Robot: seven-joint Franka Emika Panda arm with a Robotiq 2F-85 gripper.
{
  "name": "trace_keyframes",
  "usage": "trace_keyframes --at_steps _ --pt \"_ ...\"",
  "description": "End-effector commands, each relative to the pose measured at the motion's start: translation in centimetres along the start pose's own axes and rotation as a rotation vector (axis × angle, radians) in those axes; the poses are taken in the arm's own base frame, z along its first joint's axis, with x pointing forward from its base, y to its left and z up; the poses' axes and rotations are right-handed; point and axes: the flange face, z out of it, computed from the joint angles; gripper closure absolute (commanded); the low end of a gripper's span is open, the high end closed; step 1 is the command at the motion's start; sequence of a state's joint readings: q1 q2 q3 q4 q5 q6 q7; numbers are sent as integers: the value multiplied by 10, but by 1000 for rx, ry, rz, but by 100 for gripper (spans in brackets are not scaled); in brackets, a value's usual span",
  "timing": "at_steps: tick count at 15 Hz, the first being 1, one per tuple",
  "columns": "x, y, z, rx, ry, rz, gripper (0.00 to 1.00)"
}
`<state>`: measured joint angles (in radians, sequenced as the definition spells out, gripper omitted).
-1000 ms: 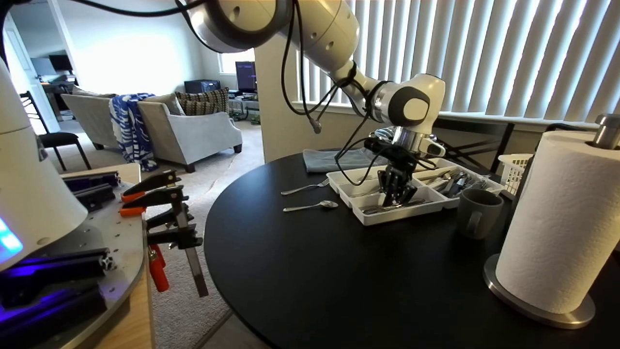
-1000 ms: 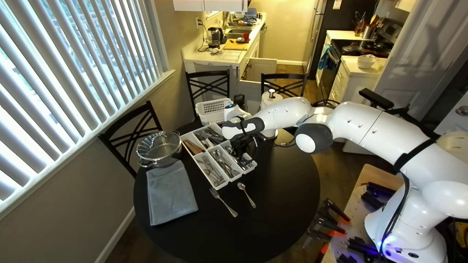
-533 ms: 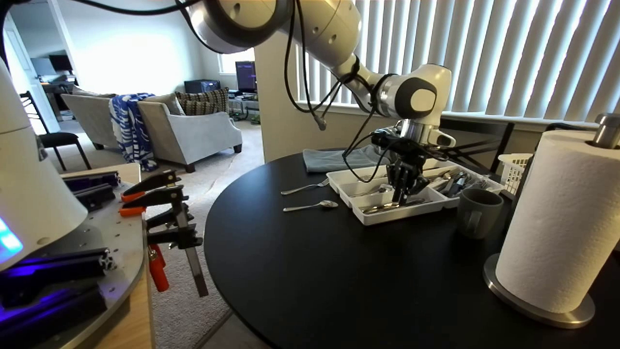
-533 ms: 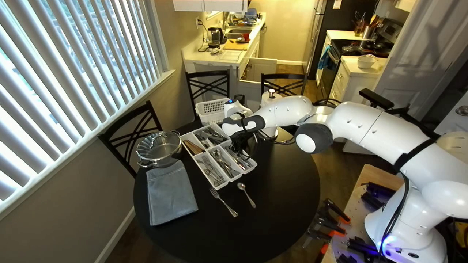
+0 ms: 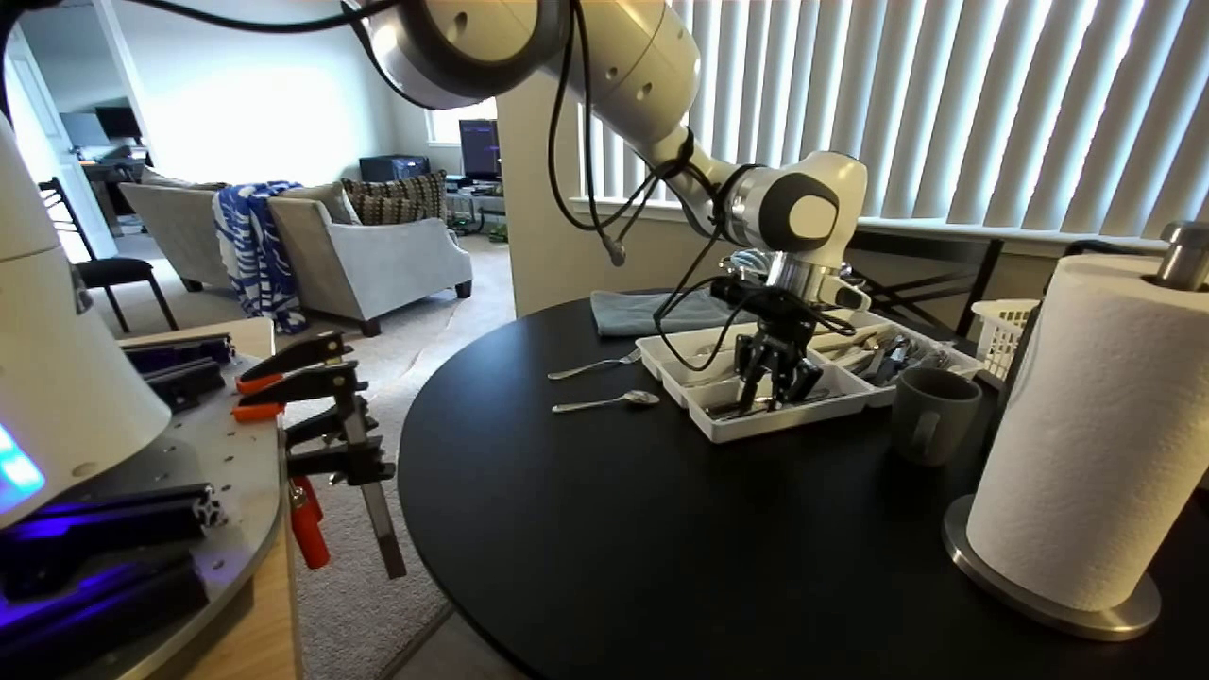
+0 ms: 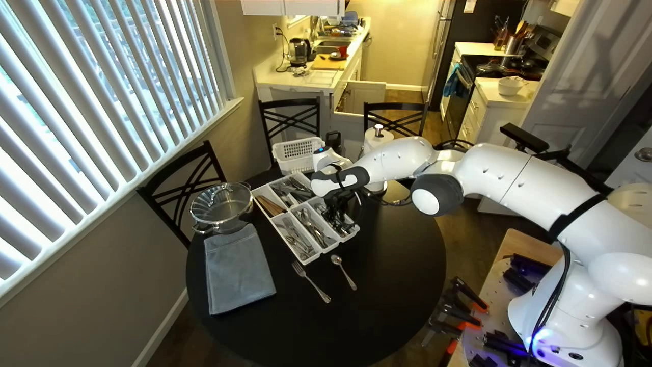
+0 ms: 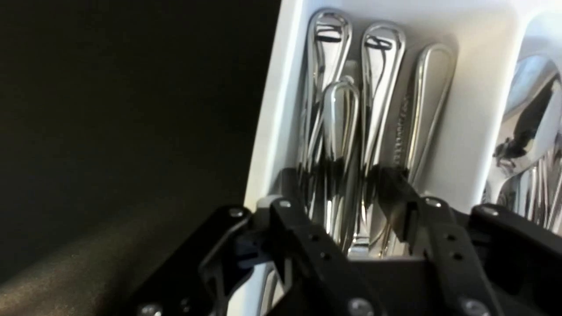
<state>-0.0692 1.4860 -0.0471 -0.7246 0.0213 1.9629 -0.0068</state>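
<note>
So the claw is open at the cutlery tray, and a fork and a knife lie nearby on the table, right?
Not quite: beside the fork lies a spoon, not a knife; both exterior views show it. The gripper is open at the cutlery tray, and both pieces lie on the table.

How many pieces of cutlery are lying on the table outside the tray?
2: a fork and, next to it, a spoon, both close to the white tray. More may be hidden behind the arm.

The tray is white, its cutlery silver, the gripper black — beside the tray I see a blue-grey cloth and grey mug; well beyond it, a blue-and-white patterned blanket.
</note>
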Motion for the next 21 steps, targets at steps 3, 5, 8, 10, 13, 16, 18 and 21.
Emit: trace_keyframes --at_steps 3,5,8,10,13,16,18,21 --pt "-3 0 3 9 -22 -15 92" --pt "1 0 -6 17 5 -9 95" --pt "10 5 -27 6 67 14 100" --pt "16 10 -43 16 114 20 100" --pt "20 18 -58 20 153 32 100" --pt "19 17 -57 25 144 24 100" --pt "17 10 -51 47 126 -2 72" --pt "14 5 -39 63 102 1 55"
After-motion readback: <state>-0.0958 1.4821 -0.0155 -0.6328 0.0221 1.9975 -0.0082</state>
